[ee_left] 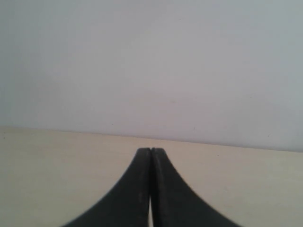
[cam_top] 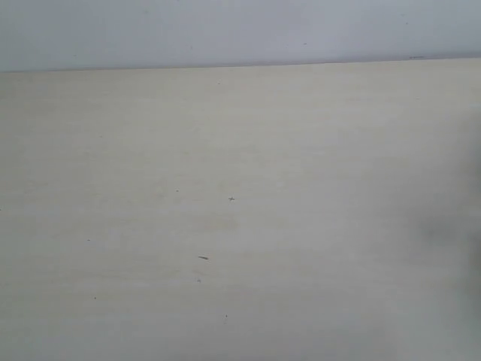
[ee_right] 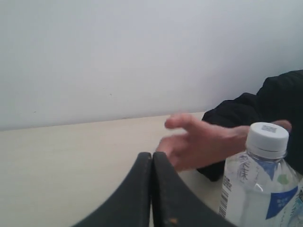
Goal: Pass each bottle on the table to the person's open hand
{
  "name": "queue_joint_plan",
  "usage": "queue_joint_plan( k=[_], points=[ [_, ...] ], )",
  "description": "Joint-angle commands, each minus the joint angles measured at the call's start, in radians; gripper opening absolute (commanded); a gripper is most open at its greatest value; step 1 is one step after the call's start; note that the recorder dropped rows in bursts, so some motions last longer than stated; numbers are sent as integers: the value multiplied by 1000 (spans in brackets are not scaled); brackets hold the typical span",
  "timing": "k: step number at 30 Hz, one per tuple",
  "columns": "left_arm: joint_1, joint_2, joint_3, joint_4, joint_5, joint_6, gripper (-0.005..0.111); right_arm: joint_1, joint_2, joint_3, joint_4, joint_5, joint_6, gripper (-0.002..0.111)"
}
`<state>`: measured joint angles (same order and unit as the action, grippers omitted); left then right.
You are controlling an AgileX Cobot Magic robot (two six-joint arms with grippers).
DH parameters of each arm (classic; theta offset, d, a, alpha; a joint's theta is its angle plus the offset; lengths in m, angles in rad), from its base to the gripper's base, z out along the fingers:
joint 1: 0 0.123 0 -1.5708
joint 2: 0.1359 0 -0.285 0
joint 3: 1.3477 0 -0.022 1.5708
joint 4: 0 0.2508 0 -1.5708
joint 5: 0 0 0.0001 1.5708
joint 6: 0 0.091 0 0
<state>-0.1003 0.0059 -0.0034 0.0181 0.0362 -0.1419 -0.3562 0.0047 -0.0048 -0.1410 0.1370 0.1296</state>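
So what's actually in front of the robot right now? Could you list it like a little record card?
Table: pale beige; no bottle shows in the exterior view
Left gripper: shut, holding nothing
Right gripper: shut, holding nothing
Bottle: clear, upright, white cap; seen only in the right wrist view
Person's hand: bare, fingers extended, blurred, just beyond the bottle; black sleeve
Bottle touching hand: cannot tell

Beige table (cam_top: 240, 150) w/ 1 bottle (ee_right: 258, 189)
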Motion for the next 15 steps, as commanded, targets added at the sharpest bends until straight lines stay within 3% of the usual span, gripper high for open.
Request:
queue_joint_plan(
  k=[1,15],
  points=[
    [1,-6,3,-5,-1,4,0,-6,-5,5,100,-22,-122,0],
    [-3,-6,3,-5,-1,4,0,-6,-5,5,106,-19,-130,0]
  ],
)
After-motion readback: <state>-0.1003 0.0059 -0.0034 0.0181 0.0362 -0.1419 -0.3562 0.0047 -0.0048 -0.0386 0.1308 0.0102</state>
